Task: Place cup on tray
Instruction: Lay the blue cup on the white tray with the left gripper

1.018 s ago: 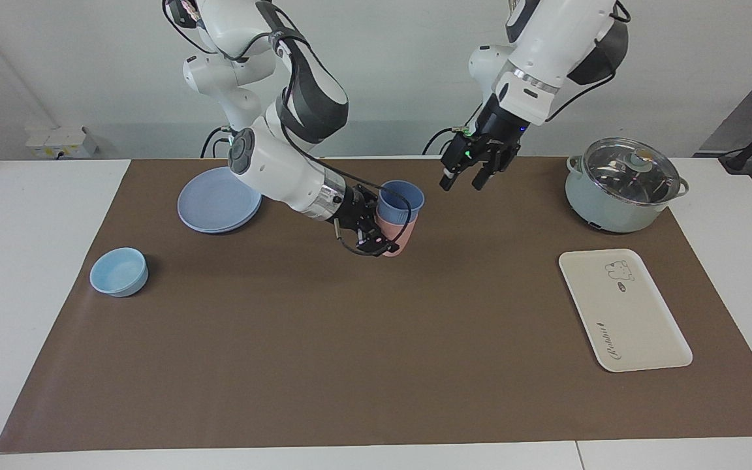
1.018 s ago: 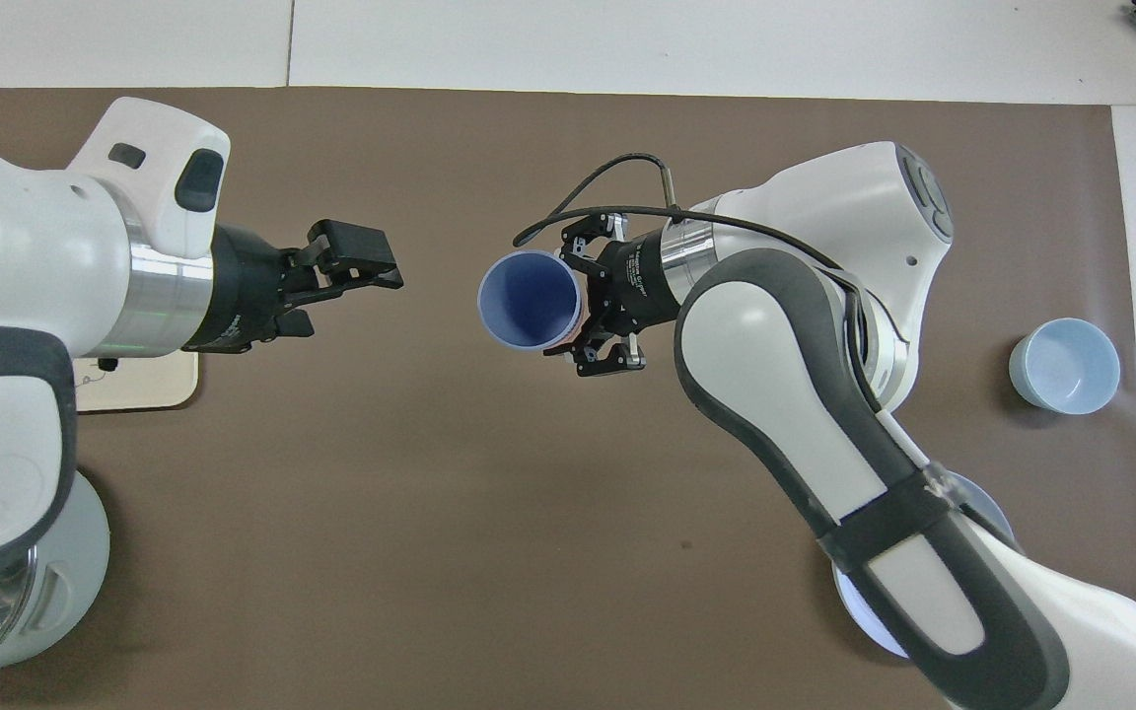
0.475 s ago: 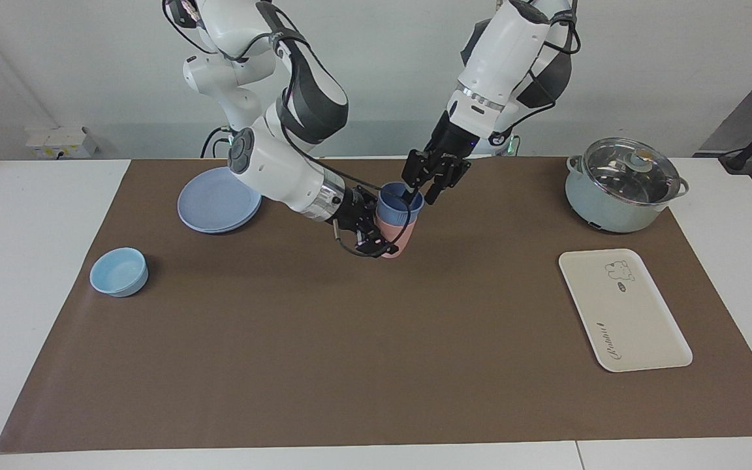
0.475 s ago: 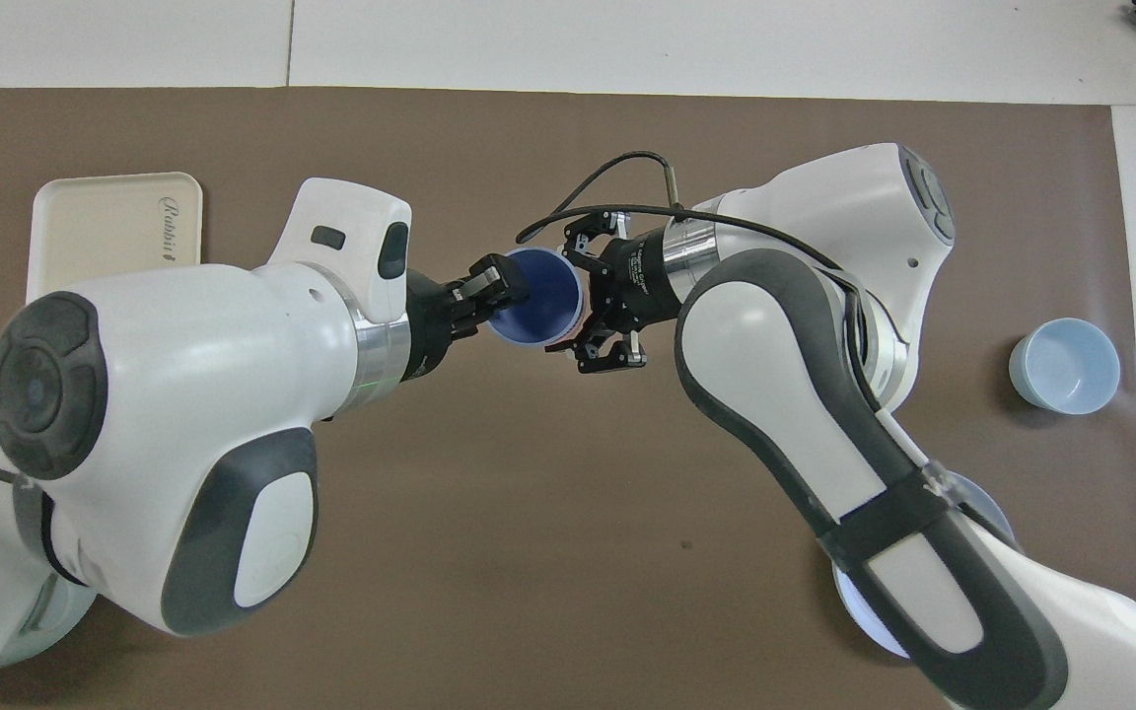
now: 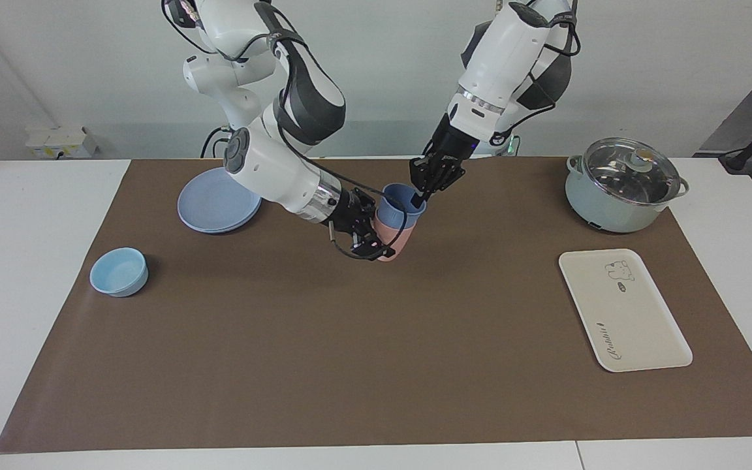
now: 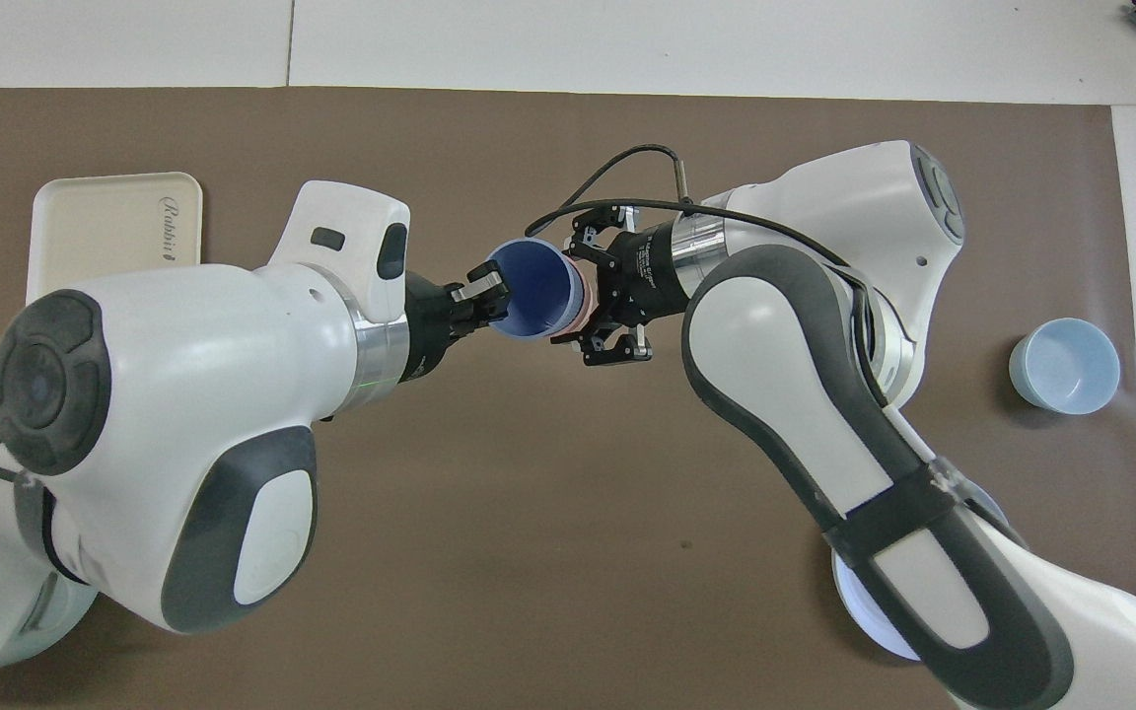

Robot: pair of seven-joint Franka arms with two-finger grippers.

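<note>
The periwinkle-blue cup (image 5: 397, 201) (image 6: 533, 301) sits nested in a pink tumbler (image 5: 394, 240), and the pair is tilted over the brown mat near the robots' side. My right gripper (image 5: 373, 238) (image 6: 585, 296) is shut on the pink tumbler from the side. My left gripper (image 5: 420, 194) (image 6: 494, 296) reaches down to the cup's rim and is shut on it, one finger inside the cup. The cream tray (image 5: 624, 313) (image 6: 105, 227) lies flat toward the left arm's end of the table, with nothing on it.
A lidded pale-green pot (image 5: 624, 186) stands nearer to the robots than the tray. A round blue plate (image 5: 219, 199) (image 6: 864, 611) and a light-blue bowl (image 5: 119, 271) (image 6: 1066, 365) lie toward the right arm's end.
My left gripper swung in from beside the stacked cups, came down onto the blue cup's rim and closed on it. The stack has tilted slightly in my right gripper.
</note>
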